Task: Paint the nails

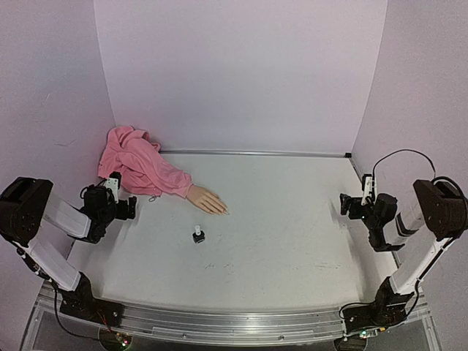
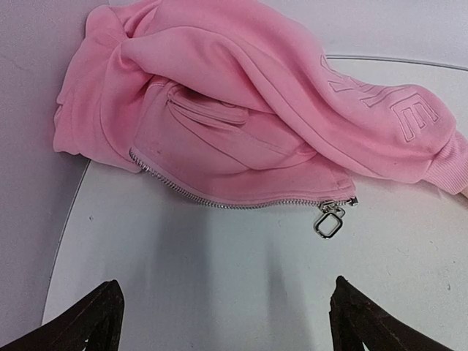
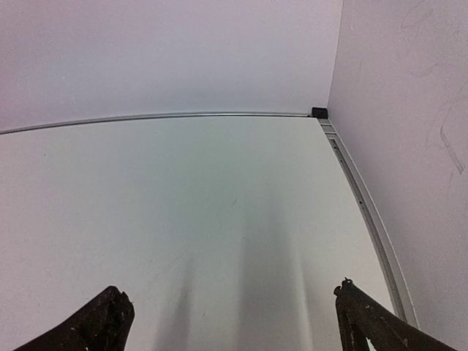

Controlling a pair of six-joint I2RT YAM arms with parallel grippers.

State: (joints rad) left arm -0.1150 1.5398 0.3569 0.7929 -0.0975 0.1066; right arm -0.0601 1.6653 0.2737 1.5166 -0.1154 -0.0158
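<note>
A beige mannequin hand (image 1: 207, 199) lies on the white table, its wrist in a pink sleeve (image 1: 142, 167) bunched at the back left. Its nails (image 1: 223, 210) at the fingertips are too small to tell their colour. A small white-capped polish bottle (image 1: 198, 235) stands just in front of the hand. My left gripper (image 1: 130, 208) is open and empty, left of the hand, facing the pink cloth (image 2: 248, 110). My right gripper (image 1: 345, 205) is open and empty at the far right, over bare table (image 3: 183, 219).
A zipper with a metal ring pull (image 2: 330, 219) edges the pink cloth. Pale walls enclose the table on three sides; a metal strip (image 1: 256, 153) runs along the back edge and another along the right edge (image 3: 365, 212).
</note>
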